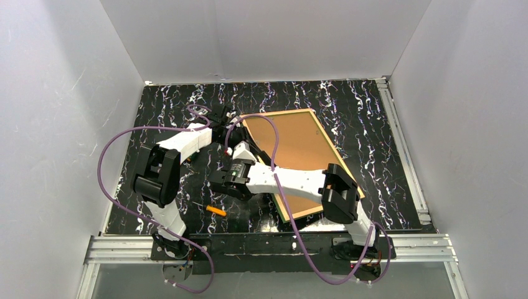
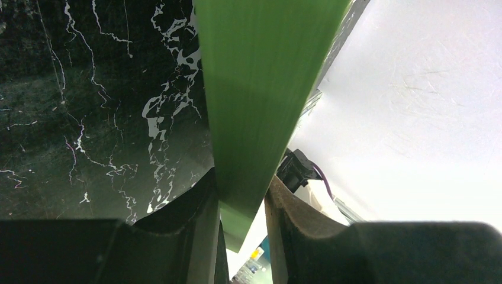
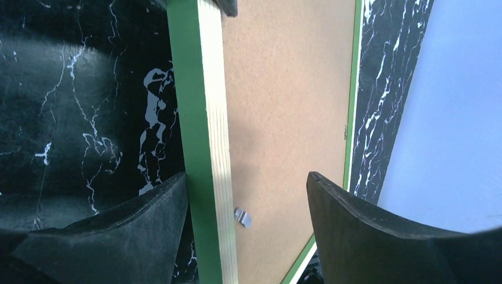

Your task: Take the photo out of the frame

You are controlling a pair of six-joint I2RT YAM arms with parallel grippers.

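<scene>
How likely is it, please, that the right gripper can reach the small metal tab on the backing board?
Probably yes: the right gripper is open, and the metal tab lies uncovered between its fingers.

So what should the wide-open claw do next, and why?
Probably ease the right gripper down and nudge the small metal tab aside. The frame is back side up, the left gripper clamps its rim, and the brown backing board sits in it, with that tab on its edge between the open jaws. No photo shows while the board is in.
</scene>
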